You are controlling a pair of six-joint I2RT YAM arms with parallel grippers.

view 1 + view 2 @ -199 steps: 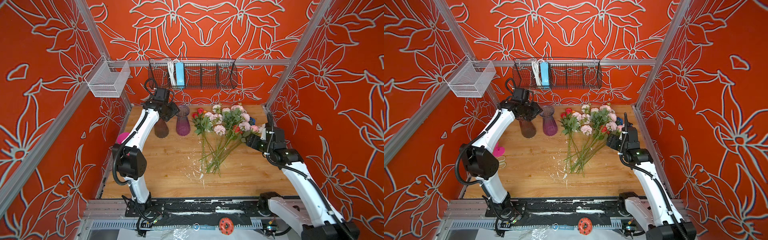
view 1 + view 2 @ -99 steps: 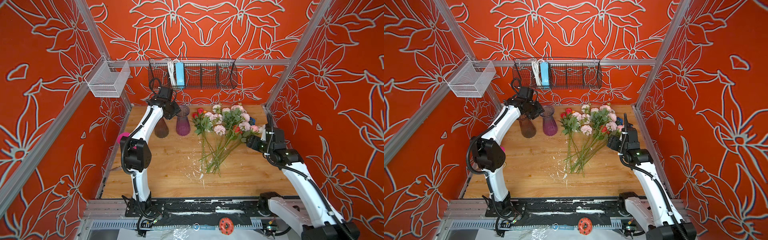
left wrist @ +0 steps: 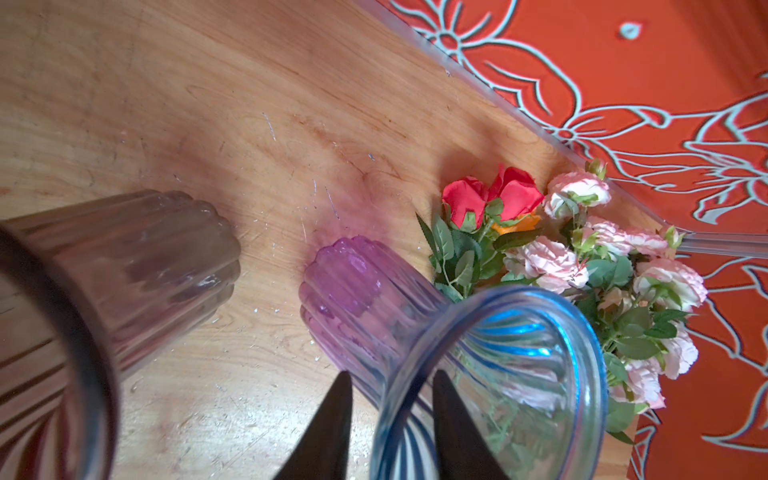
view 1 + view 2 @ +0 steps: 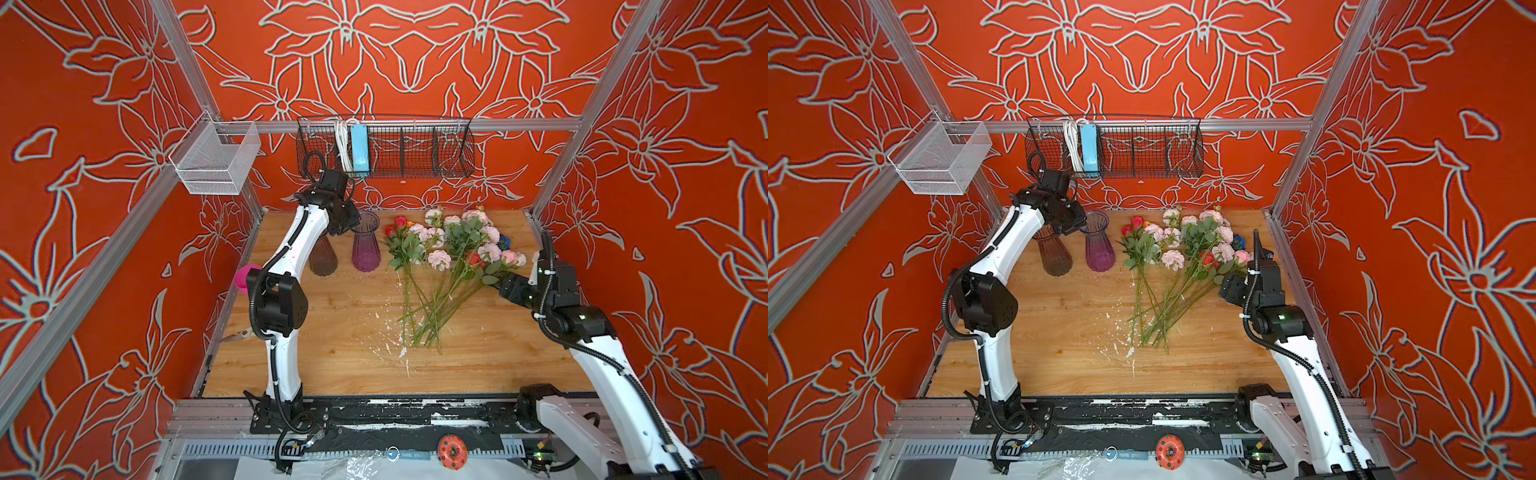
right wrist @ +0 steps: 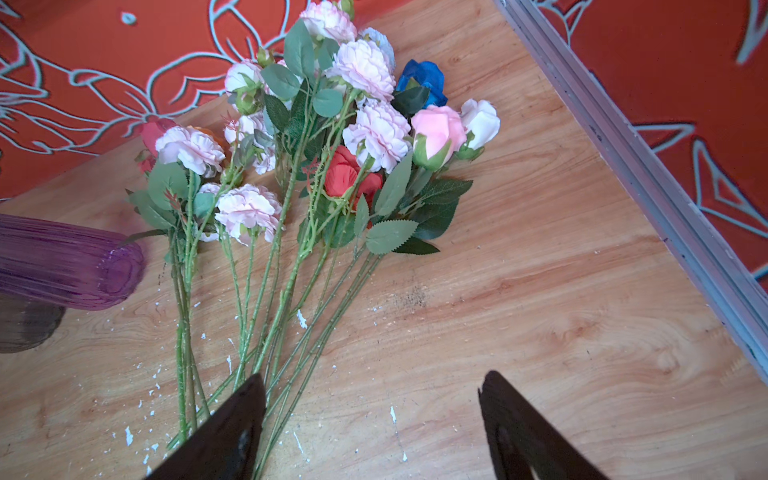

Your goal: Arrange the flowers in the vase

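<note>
While the flowers (image 4: 446,266) lie flat on the surface (image 4: 332,332), the right gripper (image 4: 505,286) hangs at about 4 o'clock of the bunch, just beside its outermost leaves. Its jaws are spread wide and hold nothing. In the right wrist view one of its fingers (image 5: 232,432) sits over the lower stems and the other over bare wood.

The left gripper (image 4: 1077,227) is well apart from the flowers, out at their 9 o'clock, at the mouth of the vase (image 4: 1099,253). In the left wrist view its fingers (image 3: 332,432) straddle the glass rim, one outside and one inside. Whether they pinch it cannot be told. The vase stands upright, with a brown vase (image 4: 323,259) just beside it at 9 o'clock.

In both top views the left gripper's tips are hidden under its own wrist, and the right gripper's tips are lost among leaves. An orange bloom (image 3: 515,222) is mostly covered by the red ones. A blue bloom (image 5: 424,79) peeks out behind pink heads. A pink thing (image 4: 243,280) at the surface's 9 o'clock edge is cut off by the left arm and cannot be identified.

The flower heads point to 12 o'clock, near the back wall, and the cut ends to 6 o'clock. A few stems run almost straight along that line. The rest slant from 1 o'clock to 7 o'clock, so the stems cross and gather at the near end.
</note>
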